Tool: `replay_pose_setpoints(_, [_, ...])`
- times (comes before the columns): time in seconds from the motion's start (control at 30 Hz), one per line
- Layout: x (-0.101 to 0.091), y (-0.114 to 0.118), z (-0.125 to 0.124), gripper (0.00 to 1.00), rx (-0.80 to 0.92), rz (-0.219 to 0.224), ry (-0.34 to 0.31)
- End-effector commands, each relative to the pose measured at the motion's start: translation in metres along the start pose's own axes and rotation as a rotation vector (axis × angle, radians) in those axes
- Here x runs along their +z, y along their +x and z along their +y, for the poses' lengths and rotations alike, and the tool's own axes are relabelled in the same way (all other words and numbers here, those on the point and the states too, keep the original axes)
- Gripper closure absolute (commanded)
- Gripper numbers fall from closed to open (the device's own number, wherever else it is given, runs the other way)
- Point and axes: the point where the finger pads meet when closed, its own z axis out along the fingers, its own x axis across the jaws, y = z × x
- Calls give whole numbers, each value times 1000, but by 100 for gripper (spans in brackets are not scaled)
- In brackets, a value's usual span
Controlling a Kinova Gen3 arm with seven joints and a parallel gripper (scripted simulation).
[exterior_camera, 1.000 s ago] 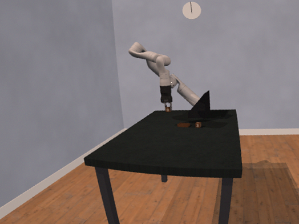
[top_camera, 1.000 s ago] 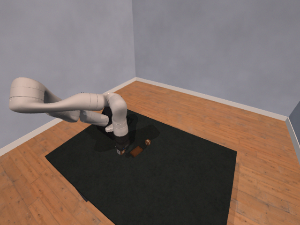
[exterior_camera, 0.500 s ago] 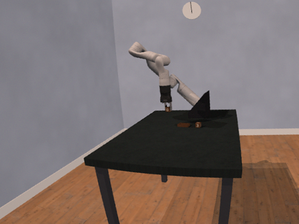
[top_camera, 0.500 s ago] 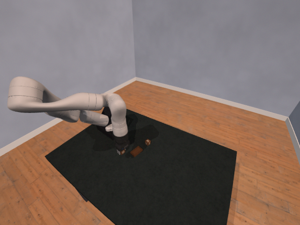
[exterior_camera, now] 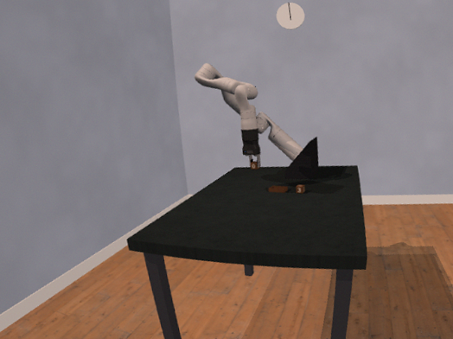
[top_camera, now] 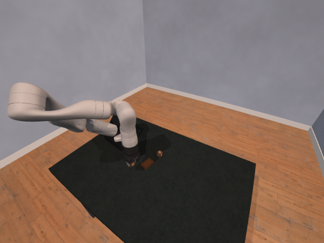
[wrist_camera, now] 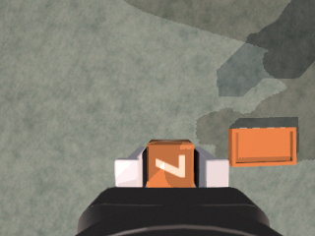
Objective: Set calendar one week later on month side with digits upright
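My gripper is shut on an orange wooden cube whose face toward the wrist camera shows a white digit. It holds the cube just above the black table, left of the tray, as the top and exterior views show. The small orange-brown tray lies flat and empty on the table to the right of the held cube; it also shows in the top and exterior views. The second cube sits on the table beside the tray, outside it. It is out of the wrist view.
A dark wedge-shaped object stands on the table behind the tray, near the arm's base. The table edge lies closer to the cubes at the back than at the front. A round clock hangs on the wall.
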Motion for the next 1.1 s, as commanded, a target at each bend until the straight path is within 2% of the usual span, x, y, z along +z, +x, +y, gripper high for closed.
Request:
replay_pose_setpoints(0.0, [-1, 0, 0, 40, 1, 1, -2])
replay_pose_setpoints(0.67, [0, 0, 0, 40, 2, 1, -1])
replay_pose_setpoints(0.97, [16, 1, 0, 40, 1, 2, 0])
replay_pose_setpoints(1.07, [28, 1, 1, 40, 1, 2, 0])
